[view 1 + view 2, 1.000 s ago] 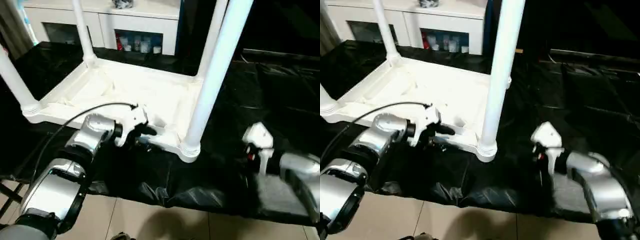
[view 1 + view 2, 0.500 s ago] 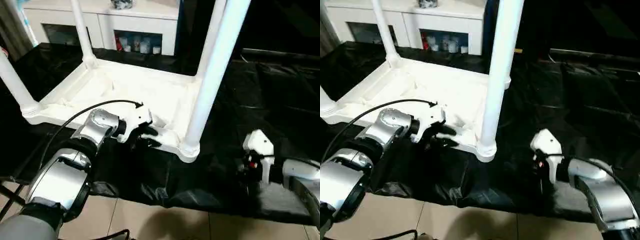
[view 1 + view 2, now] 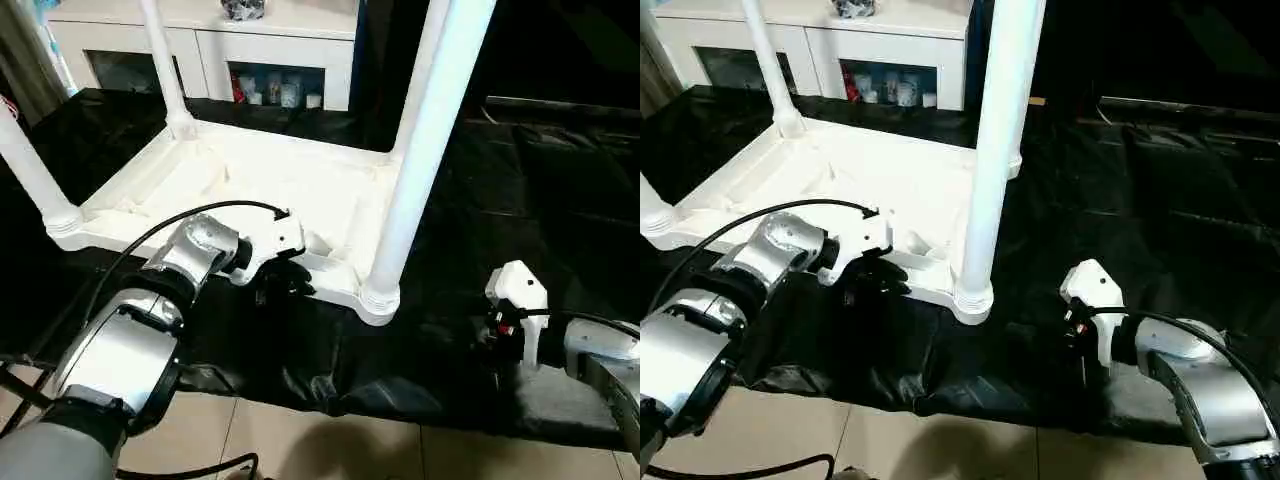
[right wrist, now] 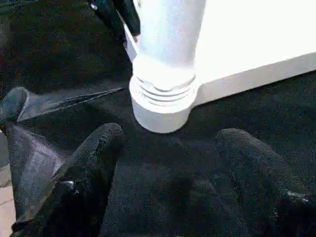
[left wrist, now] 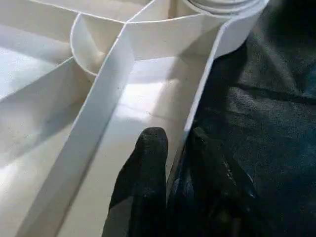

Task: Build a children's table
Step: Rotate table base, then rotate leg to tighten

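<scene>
On the black-covered work table (image 3: 560, 180), the children's table (image 3: 270, 180) lies upside down, legs up. Left wrist view shows the left gripper (image 5: 176, 143) pinching its rim; right gripper (image 4: 170, 143) spread, empty, near the corner socket (image 4: 162, 101).

left fingers (image 5: 148, 163) tighter (on table rim (image 5: 210, 74))

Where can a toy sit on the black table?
Free: the black cover right of the white table. Crowded: the near edge, where the left claw pinches the rim and the right claw rests.
</scene>
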Motion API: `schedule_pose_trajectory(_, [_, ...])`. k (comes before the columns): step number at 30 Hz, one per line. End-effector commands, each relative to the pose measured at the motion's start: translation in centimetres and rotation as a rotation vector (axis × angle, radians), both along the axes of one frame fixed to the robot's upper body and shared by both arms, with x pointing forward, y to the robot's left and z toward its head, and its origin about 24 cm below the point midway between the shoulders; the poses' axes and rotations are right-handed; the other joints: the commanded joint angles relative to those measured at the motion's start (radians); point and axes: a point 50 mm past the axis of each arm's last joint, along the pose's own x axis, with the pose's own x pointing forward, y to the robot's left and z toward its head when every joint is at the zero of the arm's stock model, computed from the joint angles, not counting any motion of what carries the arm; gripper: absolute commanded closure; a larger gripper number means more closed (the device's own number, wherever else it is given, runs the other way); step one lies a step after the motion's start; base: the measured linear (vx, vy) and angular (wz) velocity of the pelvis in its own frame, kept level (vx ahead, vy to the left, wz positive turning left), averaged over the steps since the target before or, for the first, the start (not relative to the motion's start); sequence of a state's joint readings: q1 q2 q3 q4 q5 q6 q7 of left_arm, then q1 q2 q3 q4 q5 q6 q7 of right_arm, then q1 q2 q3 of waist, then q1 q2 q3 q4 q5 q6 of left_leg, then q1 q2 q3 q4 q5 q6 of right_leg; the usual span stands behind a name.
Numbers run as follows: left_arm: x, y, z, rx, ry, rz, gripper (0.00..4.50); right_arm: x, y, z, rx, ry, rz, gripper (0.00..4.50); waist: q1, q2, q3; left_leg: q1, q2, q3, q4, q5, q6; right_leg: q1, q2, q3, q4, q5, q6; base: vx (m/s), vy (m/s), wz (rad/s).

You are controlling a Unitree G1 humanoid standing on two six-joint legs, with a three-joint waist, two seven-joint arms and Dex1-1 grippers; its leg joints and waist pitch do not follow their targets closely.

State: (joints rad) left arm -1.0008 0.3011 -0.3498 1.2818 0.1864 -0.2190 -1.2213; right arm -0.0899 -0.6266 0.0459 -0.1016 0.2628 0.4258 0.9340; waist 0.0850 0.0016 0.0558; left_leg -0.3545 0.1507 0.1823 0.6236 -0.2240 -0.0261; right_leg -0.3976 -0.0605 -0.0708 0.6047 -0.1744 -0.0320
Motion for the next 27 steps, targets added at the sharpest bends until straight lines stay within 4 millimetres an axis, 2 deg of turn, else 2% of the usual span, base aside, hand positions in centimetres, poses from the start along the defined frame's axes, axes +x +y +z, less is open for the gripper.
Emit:
schedule_pose_trajectory(1, [-0.1,0.4,-0.4,0.052,0.018,-0.001,3.91,0.3,0.1,0.1,-0.005,-0.012,-0.001,0.97,0.004,-0.005,-0.063,0.004,0.085,-0.039,-0.080,-0.130,0.067,0.063,-0.112,0.060,-0.082,-0.219,-0.222,0.000,0.000,0.00])
schedule_pose_trajectory(3, [-0.3,0.5,-0.7,0.063,0.023,-0.005,3.97,0.4,0.3,0.1,-0.001,-0.012,0.003,0.97,0.003,-0.008,-0.063,0.004,0.085,-0.039,-0.081,-0.130,0.068,0.063,-0.112,0.059,-0.082,-0.224,-0.221,0.000,0.000,0.00])
schedule_pose_trajectory(5, [-0.5,0.5,-1.0,0.072,0.034,-0.006,4.13,0.6,0.4,0.1,0.003,-0.013,0.009,0.97,0.002,-0.007,-0.062,0.004,0.084,-0.039,-0.081,-0.134,0.067,0.062,-0.112,0.059,-0.082,-0.236,-0.221,0.000,0.000,0.00])
schedule_pose_trajectory(7, [-0.7,0.6,-1.5,0.067,0.078,0.007,4.20,0.8,0.6,0.2,0.006,-0.017,0.012,0.97,0.000,-0.011,-0.059,0.005,0.084,-0.039,-0.082,-0.145,0.063,0.061,-0.113,0.059,-0.086,-0.268,-0.218,0.000,0.000,0.00])
schedule_pose_trajectory(10, [-0.8,-0.1,-1.9,-0.053,0.156,0.115,4.33,1.2,0.9,0.3,0.021,-0.025,0.016,0.97,0.001,-0.010,-0.058,0.007,0.083,-0.038,-0.082,-0.145,0.061,0.060,-0.115,0.059,-0.088,-0.290,-0.217,0.000,0.000,0.00])
schedule_pose_trajectory(13, [-1.0,-1.0,-2.2,-0.148,0.178,0.151,4.36,1.3,1.2,0.3,0.032,-0.028,0.016,0.97,0.004,-0.019,-0.061,0.006,0.087,-0.038,-0.082,-0.128,0.069,0.061,-0.117,0.060,-0.083,-0.267,-0.232,0.000,0.000,0.00])
schedule_pose_trajectory(14, [-1.2,-1.2,-2.4,-0.151,0.171,0.149,4.41,1.4,1.3,0.2,0.033,-0.028,0.017,0.97,0.005,-0.016,-0.062,0.004,0.088,-0.039,-0.082,-0.120,0.076,0.061,-0.119,0.060,-0.080,-0.247,-0.238,0.000,0.000,0.00])
schedule_pose_trajectory(15, [-1.5,-1.5,-2.8,-0.152,0.149,0.140,4.41,1.5,1.5,0.1,0.034,-0.028,0.020,0.97,0.005,-0.017,-0.062,0.003,0.087,-0.038,-0.081,-0.118,0.080,0.061,-0.118,0.060,-0.081,-0.245,-0.237,0.000,0.000,0.00])
schedule_pose_trajectory(16, [-1.6,-1.5,-2.9,-0.153,0.142,0.137,4.45,1.5,1.5,0.0,0.034,-0.028,0.020,0.97,0.007,-0.019,-0.063,0.004,0.092,-0.041,-0.083,-0.118,0.077,0.063,-0.122,0.060,-0.076,-0.234,-0.242,0.000,0.000,0.00])
schedule_pose_trajectory(17, [-1.8,-1.8,-3.2,-0.158,0.124,0.139,4.48,1.6,1.6,0.0,0.034,-0.029,0.023,0.97,0.005,-0.016,-0.061,0.003,0.087,-0.037,-0.082,-0.123,0.083,0.058,-0.118,0.059,-0.082,-0.254,-0.236,0.000,0.000,0.00])
schedule_pose_trajectory(19, [-2.4,-2.2,-3.5,-0.173,0.088,0.111,4.48,1.9,1.8,-0.1,0.033,-0.033,0.023,0.97,0.009,-0.015,-0.060,0.005,0.090,-0.039,-0.085,-0.138,0.077,0.058,-0.119,0.059,-0.085,-0.283,-0.225,0.000,0.000,0.00])
schedule_pose_trajectory(20, [-2.7,-2.4,-3.6,-0.178,0.072,0.092,4.50,2.1,1.9,-0.2,0.033,-0.034,0.020,0.80,0.006,-0.016,-0.058,0.000,0.091,-0.041,-0.087,-0.140,0.075,0.060,-0.120,0.059,-0.083,-0.292,-0.221,0.000,0.000,0.00])
schedule_pose_trajectory(21, [-3.1,-2.5,-3.9,-0.179,0.063,0.082,4.50,2.3,1.9,-0.3,0.026,-0.037,0.013,0.70,0.004,-0.013,-0.056,0.003,0.092,-0.040,-0.088,-0.159,0.067,0.055,-0.119,0.058,-0.089,-0.333,-0.210,0.000,0.000,0.00])
schedule_pose_trajectory(23, [-3.8,-2.4,-4.4,-0.181,0.072,0.080,4.50,2.5,2.2,-0.6,0.028,-0.019,0.008,0.63,0.005,-0.009,-0.057,0.008,0.091,-0.039,-0.088,-0.167,0.058,0.051,-0.117,0.061,-0.093,-0.344,-0.202,0.000,0.000,0.00])
schedule_pose_trajectory(24, [-4.0,-2.4,-4.5,-0.177,0.079,0.083,4.50,2.5,2.2,-0.6,0.029,-0.019,0.008,0.63,0.001,-0.011,-0.054,0.002,0.092,-0.042,-0.094,-0.175,0.056,0.054,-0.114,0.060,-0.090,-0.349,-0.193,0.000,0.000,0.00])
schedule_pose_trajectory(25, [-4.0,-2.4,-4.5,-0.175,0.083,0.084,4.50,2.5,2.2,-0.5,0.028,-0.021,0.007,0.39,0.000,-0.010,-0.054,0.007,0.092,-0.042,-0.094,-0.188,0.051,0.051,-0.116,0.061,-0.093,-0.367,-0.186,0.000,0.000,0.00])
schedule_pose_trajectory(27, [-4.2,-2.3,-4.6,-0.154,0.089,0.077,4.50,2.5,2.1,-0.5,0.015,-0.023,0.003,0.27,-0.001,-0.013,-0.054,0.007,0.092,-0.043,-0.094,-0.185,0.047,0.052,-0.118,0.062,-0.092,-0.368,-0.185,0.000,0.000,0.00])
